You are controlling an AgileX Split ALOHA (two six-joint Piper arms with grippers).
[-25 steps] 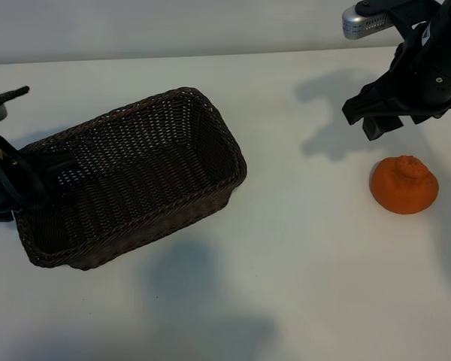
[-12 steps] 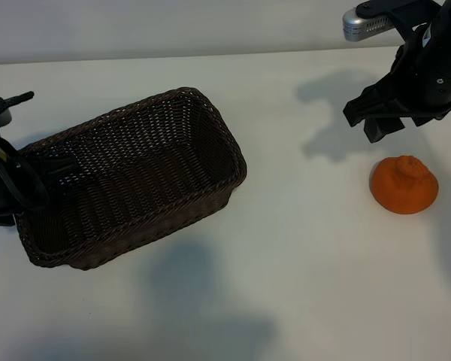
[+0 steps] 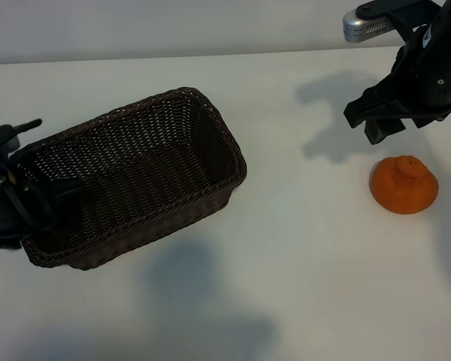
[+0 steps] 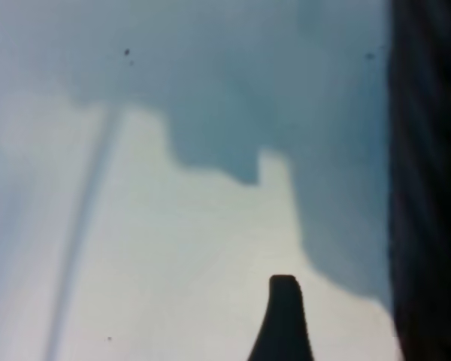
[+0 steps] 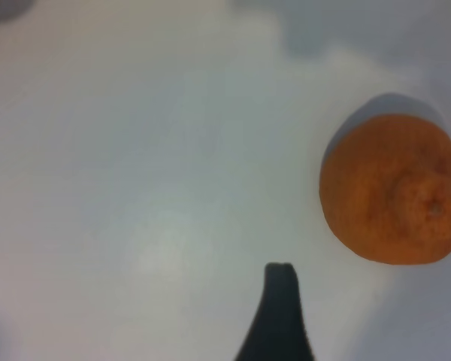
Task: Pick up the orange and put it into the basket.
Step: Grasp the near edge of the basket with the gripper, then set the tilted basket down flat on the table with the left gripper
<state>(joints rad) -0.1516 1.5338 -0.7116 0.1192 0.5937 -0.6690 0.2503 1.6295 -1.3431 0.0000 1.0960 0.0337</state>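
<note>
Right gripper (image 3: pixel 382 119) jaws stood wide and unladen just beyond small knobbed orange fruit (image 3: pixel 404 184), left gripper (image 3: pixel 22 197) jaws wide by dark brown woven wicker basket (image 3: pixel 135 177), well apart from fruit.

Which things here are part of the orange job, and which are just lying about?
Part of the job:
- orange, on the table, right side
- basket, woven wicker, nothing in it, left side
- right gripper, open, above and just behind the orange
- left gripper, open, at the basket's left end

Just lying about:
- nothing else; only the bare white table
</note>
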